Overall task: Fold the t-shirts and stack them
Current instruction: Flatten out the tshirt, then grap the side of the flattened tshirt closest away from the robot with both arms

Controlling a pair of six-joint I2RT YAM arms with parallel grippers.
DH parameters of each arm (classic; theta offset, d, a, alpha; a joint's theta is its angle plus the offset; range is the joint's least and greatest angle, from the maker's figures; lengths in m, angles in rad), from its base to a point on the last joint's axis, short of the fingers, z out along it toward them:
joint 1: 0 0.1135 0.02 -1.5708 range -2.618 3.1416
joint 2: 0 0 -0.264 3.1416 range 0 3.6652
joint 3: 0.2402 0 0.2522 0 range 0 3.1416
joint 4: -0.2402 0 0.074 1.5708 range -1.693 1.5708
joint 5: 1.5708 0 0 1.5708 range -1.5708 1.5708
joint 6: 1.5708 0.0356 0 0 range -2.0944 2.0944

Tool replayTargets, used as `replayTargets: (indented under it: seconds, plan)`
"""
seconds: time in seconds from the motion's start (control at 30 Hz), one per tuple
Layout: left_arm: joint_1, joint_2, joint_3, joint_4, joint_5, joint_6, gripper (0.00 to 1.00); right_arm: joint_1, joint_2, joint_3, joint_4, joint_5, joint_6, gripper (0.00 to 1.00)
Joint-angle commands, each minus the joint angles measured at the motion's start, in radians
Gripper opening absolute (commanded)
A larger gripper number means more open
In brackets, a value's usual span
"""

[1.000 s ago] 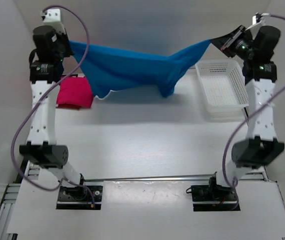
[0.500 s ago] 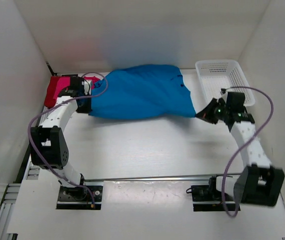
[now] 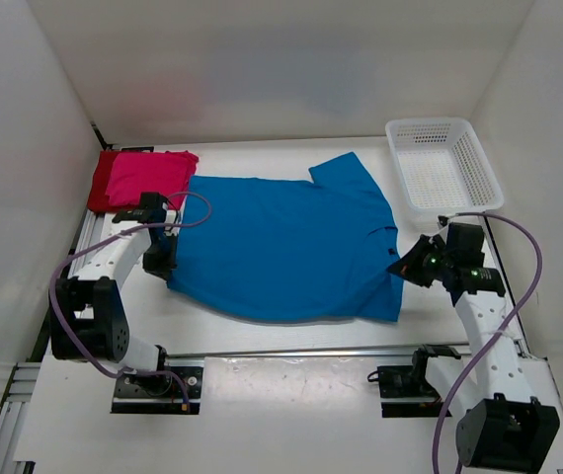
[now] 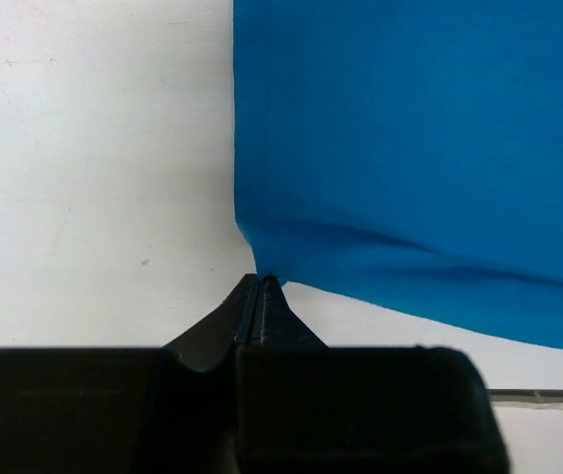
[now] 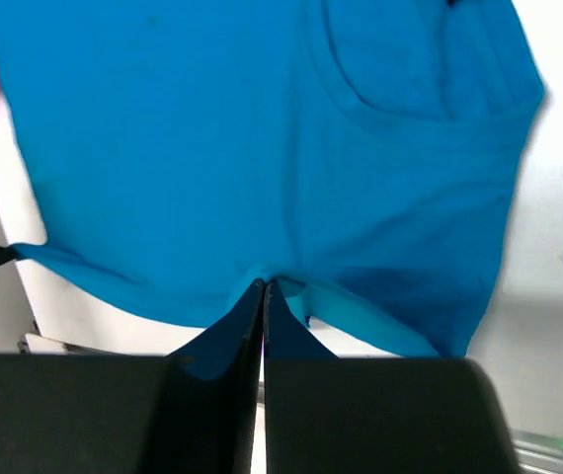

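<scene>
The blue t-shirt (image 3: 281,247) lies spread across the middle of the table (image 3: 262,341), and we hold it at both ends. Our left gripper (image 4: 260,282) is clenched on a hem corner at the shirt's 8 o'clock edge, its jaws pressed together with creases running away from the tip. Our right gripper (image 5: 264,287) pinches a small bunch of fabric at the 4 o'clock edge, just below the collar, which points to 3 o'clock. One sleeve sticks out toward 12 o'clock; the near edge bows and looks slightly doubled by the right fingers. Further out, the pink-magenta t-shirt (image 3: 148,178) sits folded on the dark red t-shirt (image 3: 97,188) at the table's 10 o'clock, and the white basket (image 3: 443,128) stands at 2 o'clock. We judge this to be the laying-out step, nearly done. Next we would let go, check the cloth is flat, then regrip one long side to fold it over.
</scene>
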Motion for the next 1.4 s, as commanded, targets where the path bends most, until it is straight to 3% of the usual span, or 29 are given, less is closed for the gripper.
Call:
replayTargets:
  seconds: [0.0,0.17,0.37,0.7,0.93,1.17,1.37]
  plan:
    - [0.005,-0.05,0.003,-0.003,-0.009,0.0,0.1,0.001,0.028,-0.008,0.004,0.028,-0.014,0.0]
    - [0.005,0.007,0.079,-0.003,0.011,0.0,0.1,0.001,0.158,0.019,0.091,0.048,-0.037,0.0]
    - [-0.004,0.159,0.222,0.009,0.02,0.0,0.1,0.001,0.403,0.237,0.137,0.119,-0.123,0.0]
    - [-0.004,0.343,0.391,0.043,0.011,0.0,0.1,0.001,0.705,0.513,0.137,0.087,-0.15,0.0]
    - [-0.004,0.391,0.421,0.054,0.011,0.0,0.1,0.001,0.785,0.562,0.108,0.065,-0.16,0.0]
    - [0.082,0.42,0.431,0.063,0.011,0.0,0.1,0.001,0.795,0.571,0.076,0.154,-0.169,0.0]
    - [0.113,0.449,0.449,0.054,0.092,0.0,0.1,0.001,0.824,0.591,0.065,0.167,-0.169,0.0]
